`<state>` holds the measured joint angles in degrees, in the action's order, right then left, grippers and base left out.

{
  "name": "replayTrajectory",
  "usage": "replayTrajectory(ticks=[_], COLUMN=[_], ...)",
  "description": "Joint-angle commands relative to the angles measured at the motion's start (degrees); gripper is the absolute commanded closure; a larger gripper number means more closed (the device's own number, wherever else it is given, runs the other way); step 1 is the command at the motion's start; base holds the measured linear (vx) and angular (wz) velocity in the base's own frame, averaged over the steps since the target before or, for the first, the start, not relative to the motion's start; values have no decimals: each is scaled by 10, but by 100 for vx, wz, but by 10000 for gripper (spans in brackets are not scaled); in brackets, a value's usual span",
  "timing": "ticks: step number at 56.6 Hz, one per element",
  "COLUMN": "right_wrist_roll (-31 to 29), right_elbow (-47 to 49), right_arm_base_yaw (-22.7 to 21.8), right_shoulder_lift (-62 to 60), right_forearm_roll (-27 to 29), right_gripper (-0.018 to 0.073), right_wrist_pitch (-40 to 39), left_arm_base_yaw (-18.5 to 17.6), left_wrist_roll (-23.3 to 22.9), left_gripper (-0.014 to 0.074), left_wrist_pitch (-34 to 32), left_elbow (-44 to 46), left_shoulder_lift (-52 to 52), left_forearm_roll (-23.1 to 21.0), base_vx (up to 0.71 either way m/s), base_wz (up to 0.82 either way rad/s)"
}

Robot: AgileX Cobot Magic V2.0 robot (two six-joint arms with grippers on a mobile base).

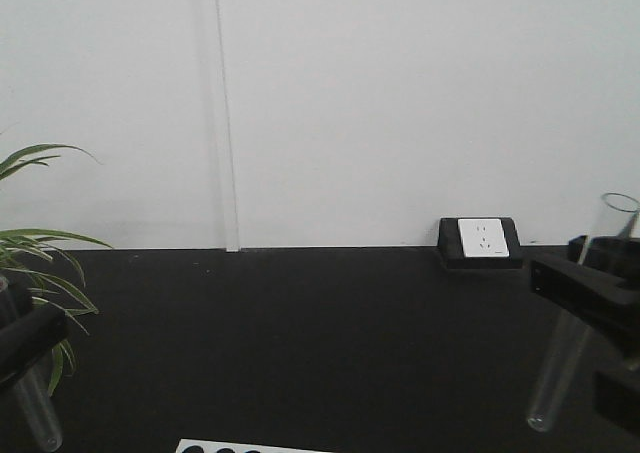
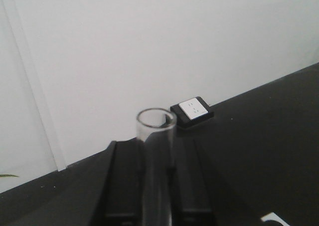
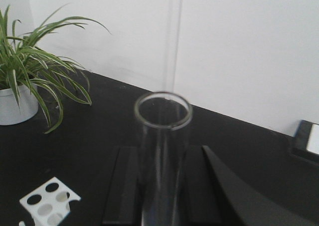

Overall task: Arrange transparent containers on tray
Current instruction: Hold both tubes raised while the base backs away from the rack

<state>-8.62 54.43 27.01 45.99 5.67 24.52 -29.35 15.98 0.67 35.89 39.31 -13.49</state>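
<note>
Above the black tabletop [image 1: 300, 343], the left gripper [image 2: 157, 186] pinches one slim clear glass test tube [image 2: 156, 146] between its fingers [image 2: 124, 186], rim above them. The right gripper [image 3: 162, 186] clamps a second tube [image 3: 163, 136] the same way: two tubes, two grippers.

Glossy glass tube [image 3: 162, 151], matt tabletop [image 3: 99, 118]

Clamps left tube [image 2: 156, 131] upright between closed fingers of left gripper [image 2: 157, 153], low at left edge. Pinches right tube [image 3: 162, 133] in right gripper [image 3: 162, 158], held aloft, slightly tilted.
</note>
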Motion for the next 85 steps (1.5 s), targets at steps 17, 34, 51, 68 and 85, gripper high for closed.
replayTrajectory(ticks=[17, 34, 51, 68, 85], right_wrist_roll=[-8, -8, -8, -8, -8], right_elbow=[19, 19, 19, 19, 19], right_arm_base_yaw=[-7, -7, -7, -7, -7], right_shoulder_lift=[-30, -32, -31, -31, -31], right_forearm_roll=[-2, -2, -2, -2, -2], right_gripper=[478, 477, 477, 477, 477], right_wrist_pitch=[-20, -15, -15, -15, -15], left_arm_base_yaw=[-3, -3, -3, -3, -3], left_wrist_roll=[-45, -49, -49, -49, -49], left_gripper=[493, 493, 493, 493, 493], left_wrist_pitch=[-2, -34, -34, -34, -34], left_elbow=[14, 14, 14, 14, 14], left_shoulder_lift=[-31, -31, -31, -31, -31], left_forearm_roll=[-5, -5, -5, -5, -5], base_vx=[0, 0, 0, 0, 0], base_wz=[0, 0, 0, 0, 0])
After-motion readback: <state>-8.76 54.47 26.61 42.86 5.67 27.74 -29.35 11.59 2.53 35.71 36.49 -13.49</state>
